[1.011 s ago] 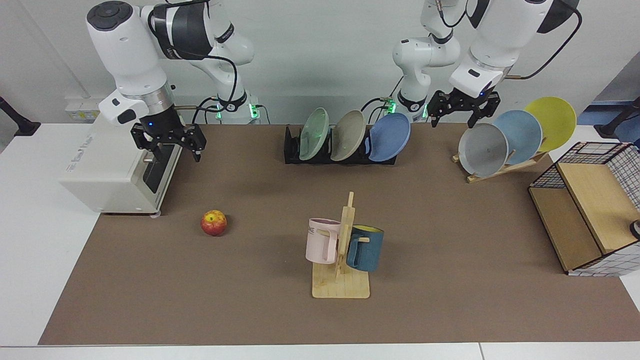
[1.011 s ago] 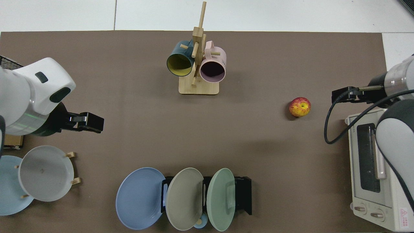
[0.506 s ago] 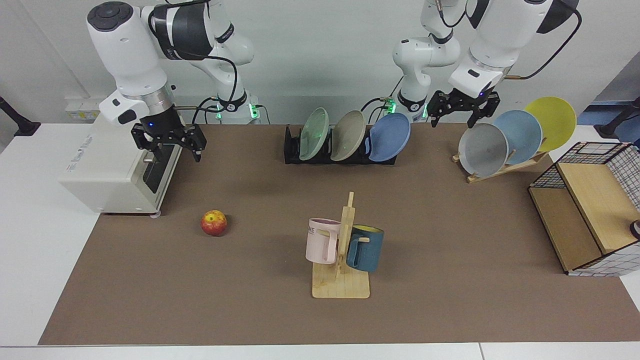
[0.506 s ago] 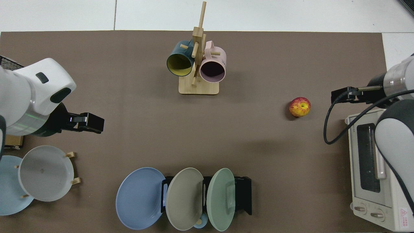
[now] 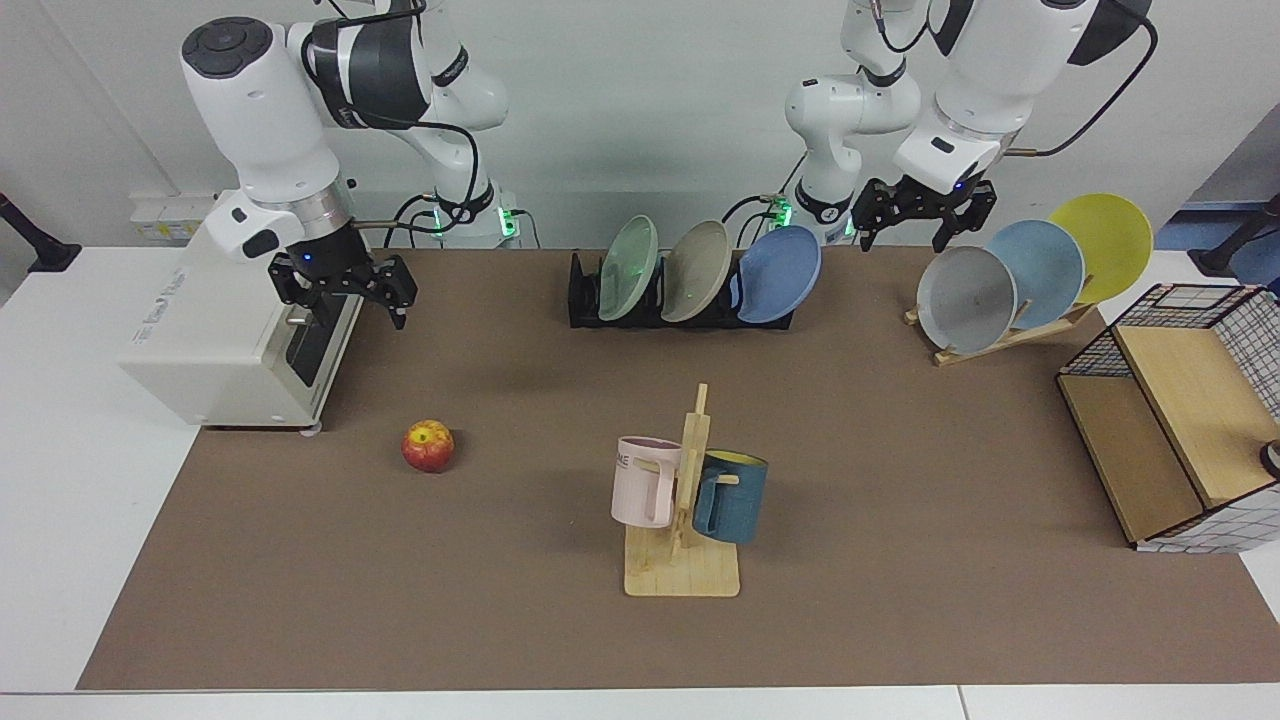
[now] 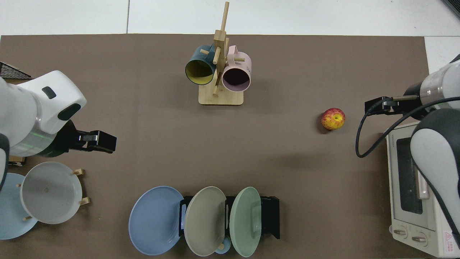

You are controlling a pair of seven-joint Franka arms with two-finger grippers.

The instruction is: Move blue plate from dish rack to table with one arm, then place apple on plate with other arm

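Facing view, round matte blue plate (image 5: 778, 274), slotted dish rack (image 5: 585, 296)

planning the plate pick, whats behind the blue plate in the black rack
Beside the blue plate in the rack stand a beige plate and then a green plate, all leaning. The blue plate does not cover the beige one. Neither gripper is near it.

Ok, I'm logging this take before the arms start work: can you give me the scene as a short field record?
blue plate: leaning in the dish rack, at the end nearest the left arm
apple: on the table, untouched
left gripper: open, empty, in the air between the dish rack and the wooden plate rack
right gripper: open, empty, above the toaster oven front
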